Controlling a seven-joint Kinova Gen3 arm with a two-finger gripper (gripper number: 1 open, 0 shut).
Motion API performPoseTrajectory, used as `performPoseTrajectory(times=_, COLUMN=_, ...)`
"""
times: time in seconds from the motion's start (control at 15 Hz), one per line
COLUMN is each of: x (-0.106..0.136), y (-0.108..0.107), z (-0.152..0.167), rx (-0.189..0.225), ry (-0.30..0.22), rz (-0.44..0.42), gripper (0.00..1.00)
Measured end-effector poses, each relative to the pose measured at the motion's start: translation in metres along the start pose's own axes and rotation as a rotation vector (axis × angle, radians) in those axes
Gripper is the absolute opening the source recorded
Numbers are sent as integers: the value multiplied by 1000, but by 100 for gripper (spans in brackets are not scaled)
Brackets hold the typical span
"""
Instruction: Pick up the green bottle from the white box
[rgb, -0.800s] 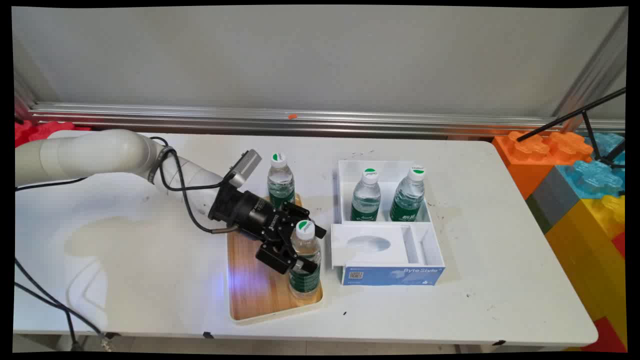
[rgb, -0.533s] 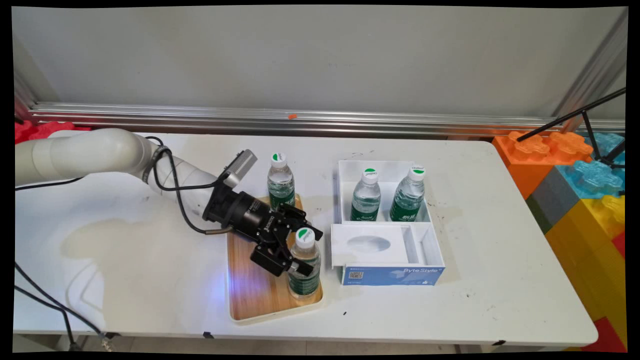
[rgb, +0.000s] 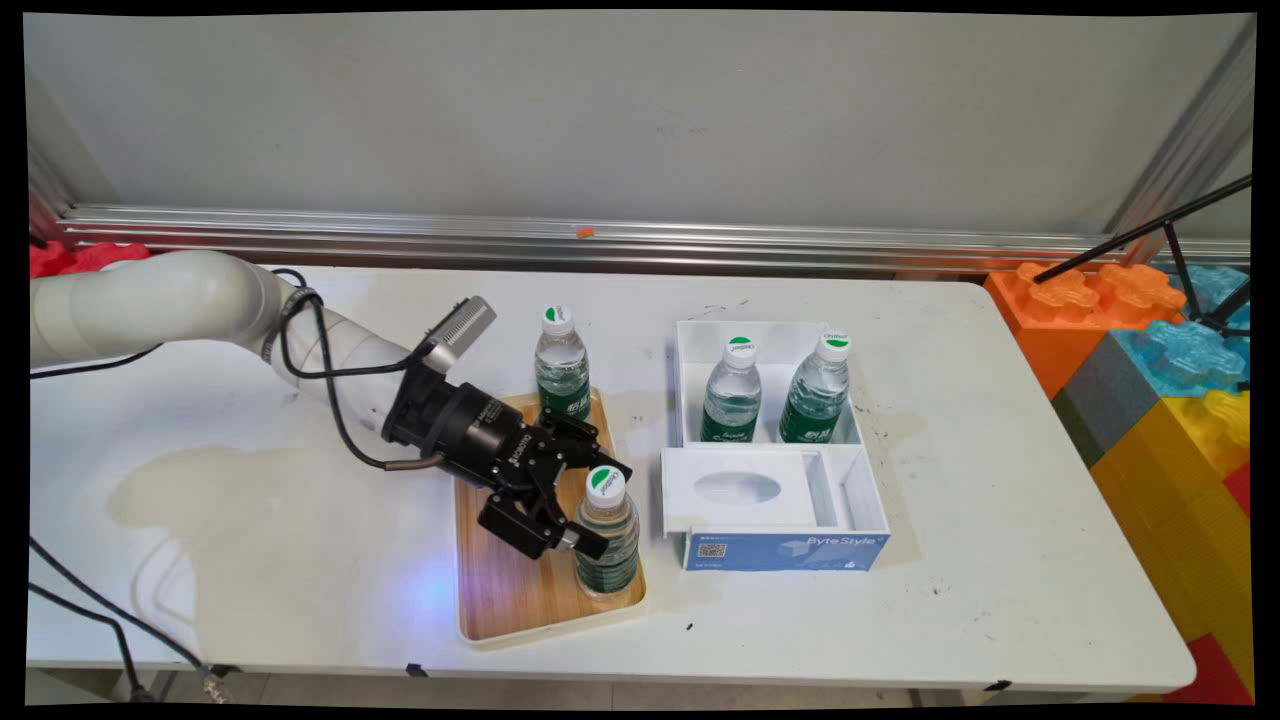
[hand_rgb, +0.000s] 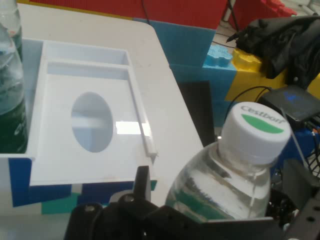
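White table (rgb: 1000, 520); "Cestbon" bottle (hand_rgb: 235, 175); "ByteStyle" box (rgb: 790, 550)

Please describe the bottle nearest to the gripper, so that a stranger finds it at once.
On the white table lies a wooden tray with two clear, green-labelled water bottles. The one meant stands at the tray's near right corner, between the fingers of the black gripper; the other stands free at the far end.

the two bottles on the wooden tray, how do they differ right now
The near bottle stands at the tray's near right corner with the gripper around it; the far bottle stands free at the tray's far edge. Both are upright, clear, with green labels and white caps marked green.
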Motion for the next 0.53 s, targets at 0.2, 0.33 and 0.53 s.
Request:
performPoseTrajectory(times=0.2, x=1, y=7, z=-8, rx=-9, ry=-3, rz=-5, gripper=100)
performPoseTrajectory(times=0.33, x=2, y=11, z=-15, rx=-12, ry=-5, rz=-8, gripper=100)
performPoseTrajectory(times=0.53, x=5, y=16, z=-28, rx=-14, ry=-9, rz=-10, gripper=100)
